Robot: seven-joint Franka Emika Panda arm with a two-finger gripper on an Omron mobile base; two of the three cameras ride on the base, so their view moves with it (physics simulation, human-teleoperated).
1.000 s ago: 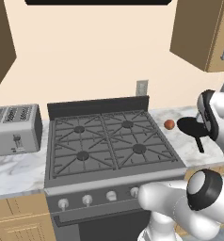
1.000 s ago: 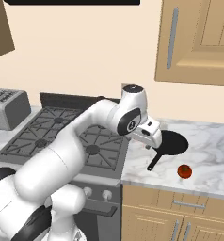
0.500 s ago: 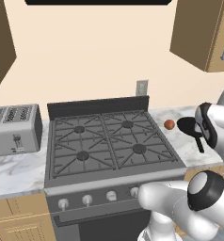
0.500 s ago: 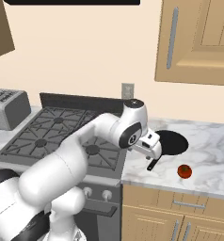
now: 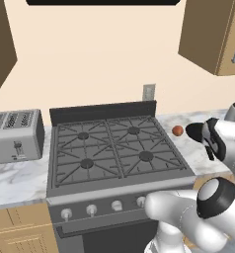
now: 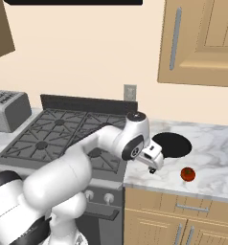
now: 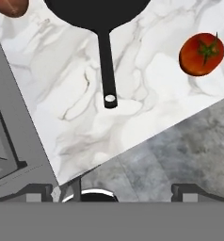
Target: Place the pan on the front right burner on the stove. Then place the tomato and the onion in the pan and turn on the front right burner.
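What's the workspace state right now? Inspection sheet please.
Surface: marble counter right of the stove; all burners bare.
Job's things: pan on the counter, handle toward the front edge; tomato near that edge; onion at the back beside the stove; front right burner unlit.
Clutter: toaster left of the stove.
Grippers: pincer low over the pan handle, holding nothing; opening cannot be judged.
Cables: nothing seen.
Surroundings: wall outlet, wood cabinets.
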